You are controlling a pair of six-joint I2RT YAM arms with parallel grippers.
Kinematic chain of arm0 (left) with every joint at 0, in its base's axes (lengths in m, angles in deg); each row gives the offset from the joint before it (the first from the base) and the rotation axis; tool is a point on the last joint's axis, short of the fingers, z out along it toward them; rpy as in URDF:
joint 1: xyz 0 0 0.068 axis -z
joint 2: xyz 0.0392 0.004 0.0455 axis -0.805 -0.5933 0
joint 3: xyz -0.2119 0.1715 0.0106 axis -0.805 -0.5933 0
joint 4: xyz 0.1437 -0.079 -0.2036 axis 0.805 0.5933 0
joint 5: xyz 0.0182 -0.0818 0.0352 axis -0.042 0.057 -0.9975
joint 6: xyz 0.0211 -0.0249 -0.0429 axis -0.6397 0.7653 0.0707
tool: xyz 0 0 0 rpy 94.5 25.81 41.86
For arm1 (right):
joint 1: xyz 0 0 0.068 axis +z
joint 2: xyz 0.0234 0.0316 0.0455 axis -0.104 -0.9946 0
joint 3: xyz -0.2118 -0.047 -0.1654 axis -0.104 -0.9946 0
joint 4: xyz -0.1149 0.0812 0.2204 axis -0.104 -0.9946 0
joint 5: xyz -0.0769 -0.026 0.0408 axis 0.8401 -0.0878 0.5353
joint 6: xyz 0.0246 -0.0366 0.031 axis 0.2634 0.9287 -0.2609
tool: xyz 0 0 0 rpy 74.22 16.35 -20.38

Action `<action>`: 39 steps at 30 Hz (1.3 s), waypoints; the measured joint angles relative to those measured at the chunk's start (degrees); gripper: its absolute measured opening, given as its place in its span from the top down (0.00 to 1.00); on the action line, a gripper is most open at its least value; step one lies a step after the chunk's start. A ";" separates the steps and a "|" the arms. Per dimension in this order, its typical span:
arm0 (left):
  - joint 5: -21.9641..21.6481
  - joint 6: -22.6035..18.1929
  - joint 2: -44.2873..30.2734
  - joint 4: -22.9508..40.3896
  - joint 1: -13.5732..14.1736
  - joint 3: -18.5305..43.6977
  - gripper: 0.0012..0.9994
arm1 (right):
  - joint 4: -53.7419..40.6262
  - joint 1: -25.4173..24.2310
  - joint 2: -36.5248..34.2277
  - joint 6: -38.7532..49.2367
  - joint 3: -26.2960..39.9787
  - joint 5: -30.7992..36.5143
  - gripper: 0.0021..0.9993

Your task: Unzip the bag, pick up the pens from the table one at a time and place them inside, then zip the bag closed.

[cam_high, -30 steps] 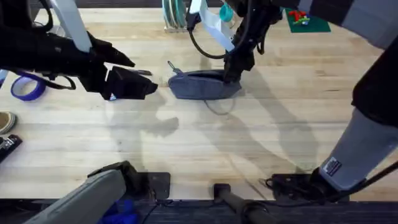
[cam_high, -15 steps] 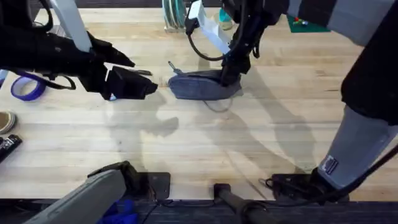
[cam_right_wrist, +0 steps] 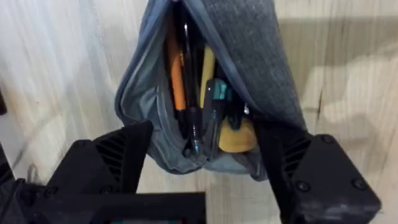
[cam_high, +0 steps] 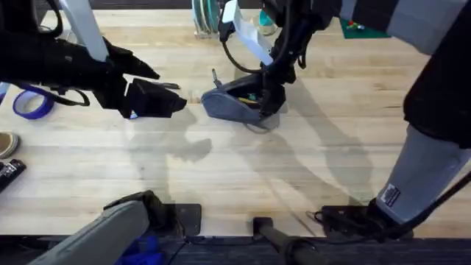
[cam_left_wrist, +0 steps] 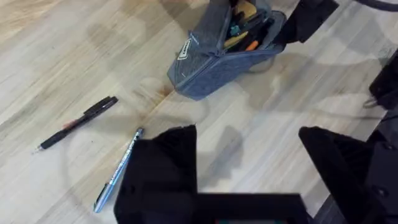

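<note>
Two pens [cam_left_wrist: 93, 149] beside spread left claw [cam_left_wrist: 249, 168]; right claw [cam_right_wrist: 205, 165] spread around open bag [cam_high: 239, 103].

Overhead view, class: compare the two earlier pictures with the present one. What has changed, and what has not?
The bag has changed: earlier it lay flat with its top closed, now it gapes open at the right gripper, showing pens and other items inside, and its zipper end is tilted up. The left gripper stayed where it was, open. The two pens lie on the table.
</note>
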 joint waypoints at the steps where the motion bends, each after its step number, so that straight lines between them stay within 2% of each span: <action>1: 0.00 -0.01 0.00 0.00 0.00 0.00 0.00 | 0.00 0.00 0.00 0.02 0.00 0.00 0.01; 28: 0.00 0.00 0.00 -0.11 0.00 0.00 0.00 | -0.13 0.00 0.58 -0.76 0.00 -0.15 0.00; 39: 0.00 0.00 0.00 -0.25 0.00 0.00 0.00 | -1.27 -0.04 13.43 -3.14 0.00 -0.17 0.00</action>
